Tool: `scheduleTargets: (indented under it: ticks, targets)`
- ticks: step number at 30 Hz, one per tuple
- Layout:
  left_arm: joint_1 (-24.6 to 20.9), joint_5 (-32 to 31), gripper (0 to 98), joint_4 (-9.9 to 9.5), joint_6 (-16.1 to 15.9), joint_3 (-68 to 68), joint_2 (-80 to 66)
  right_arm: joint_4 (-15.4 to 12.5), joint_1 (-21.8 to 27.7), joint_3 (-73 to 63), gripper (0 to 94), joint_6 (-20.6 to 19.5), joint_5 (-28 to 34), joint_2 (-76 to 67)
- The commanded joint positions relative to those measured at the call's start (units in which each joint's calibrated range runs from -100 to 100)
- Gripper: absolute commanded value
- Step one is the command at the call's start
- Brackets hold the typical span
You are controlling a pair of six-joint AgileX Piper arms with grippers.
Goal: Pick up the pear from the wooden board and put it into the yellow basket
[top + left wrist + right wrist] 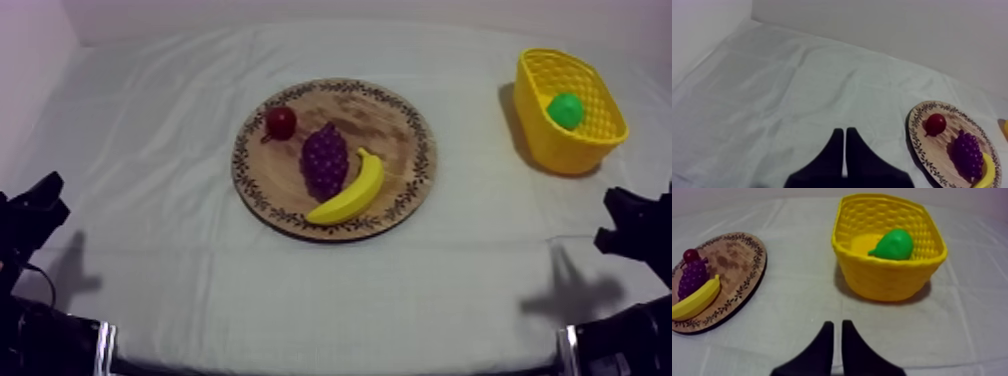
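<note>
While the left gripper [844, 134] and right gripper [835, 324] rest with fingers pressed into narrow wedges, holding nothing, the pear [565, 110] lies inside the yellow basket [560, 152], at two o'clock from the board [400, 135], which carries a banana [350, 192], grapes [325, 160] and a small red fruit [280, 122].

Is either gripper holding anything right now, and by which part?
Nothing is held. The left gripper and the right gripper are each shut on nothing, and the pear lies inside the yellow basket.
</note>
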Motion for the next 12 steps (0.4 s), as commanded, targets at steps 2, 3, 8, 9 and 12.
scheduleTargets:
  ticks: [2,3,8,9,12]
  targets:
    - [0.0,0.0,0.1,0.00,0.0,0.0,0.0,-0.2,-0.1,0.5,1.5,-0.3,-1.3,-0.1]
    - [0.0,0.0,0.1,0.00,0.0,0.0,0.0,-0.2,-0.1,0.7,1.2,-0.6,-1.5,-0.1]
    - [0.0,0.0,0.1,0.00,0.0,0.0,0.0,-0.4,0.5,1.5,0.5,2.5,-4.8,-0.2]
    - [0.0,0.0,0.1,0.00,0.0,0.0,0.0,-0.4,0.7,1.7,0.5,3.8,-5.4,-0.2]
    - [0.0,0.0,0.1,0.00,0.0,0.0,0.0,-0.4,0.9,1.9,0.4,7.6,-6.3,-0.2]
